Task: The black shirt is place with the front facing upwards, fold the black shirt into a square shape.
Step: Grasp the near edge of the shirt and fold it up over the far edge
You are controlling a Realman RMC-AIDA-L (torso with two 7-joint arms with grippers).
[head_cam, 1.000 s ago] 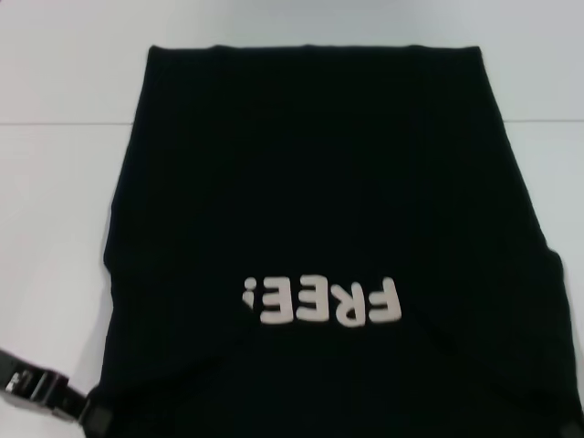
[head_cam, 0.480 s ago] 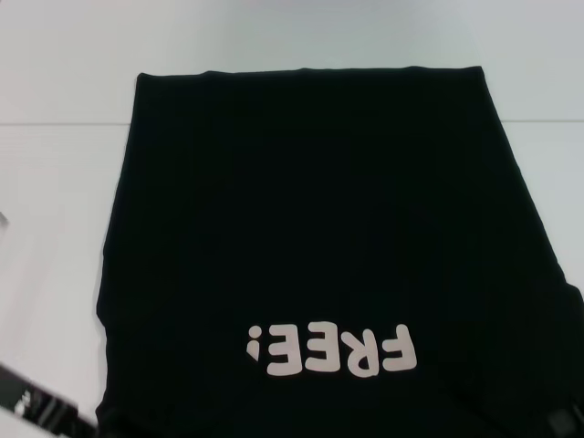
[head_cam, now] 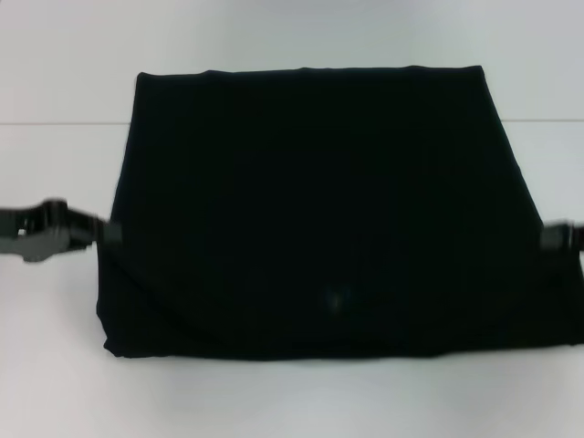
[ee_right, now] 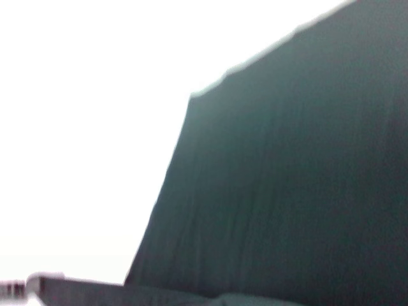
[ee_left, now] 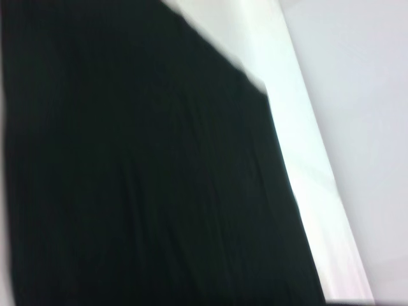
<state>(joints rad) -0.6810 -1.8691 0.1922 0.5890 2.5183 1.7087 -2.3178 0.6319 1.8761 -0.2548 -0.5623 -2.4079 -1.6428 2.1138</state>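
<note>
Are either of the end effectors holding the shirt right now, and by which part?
Yes, both. The left end effector and right end effector hold the side edges of the black fabric shirt.

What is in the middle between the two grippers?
In the head view, the black shirt fills the whole stretch between the left gripper and the right gripper, its near part held up off the white table.

Bright, washed-out lighting; both wrist views blurred.
</note>
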